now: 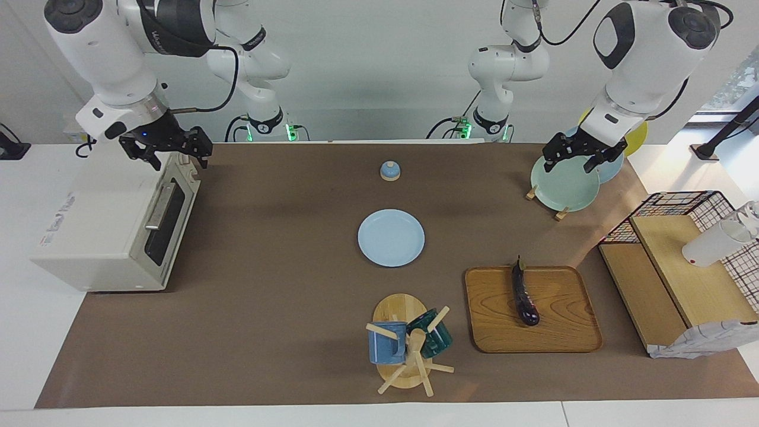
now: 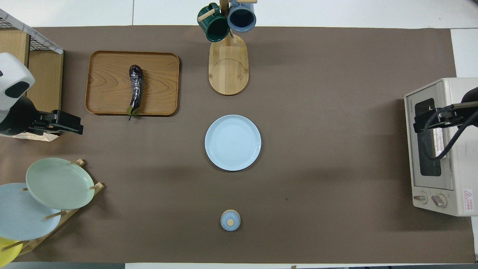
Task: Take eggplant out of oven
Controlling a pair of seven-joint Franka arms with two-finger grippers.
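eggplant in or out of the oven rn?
Out. The eggplant lies on the wooden tray, toward the left arm's end of the table; the oven has its door shut.

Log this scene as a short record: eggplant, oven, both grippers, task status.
eggplant: lying on the wooden tray, outside the oven
oven: at the right arm's end of the table, door shut
right gripper: open, raised over the oven's top front edge
left gripper: open, over the table between the wooden tray and the plate rack
task status: eggplant already out; nothing held
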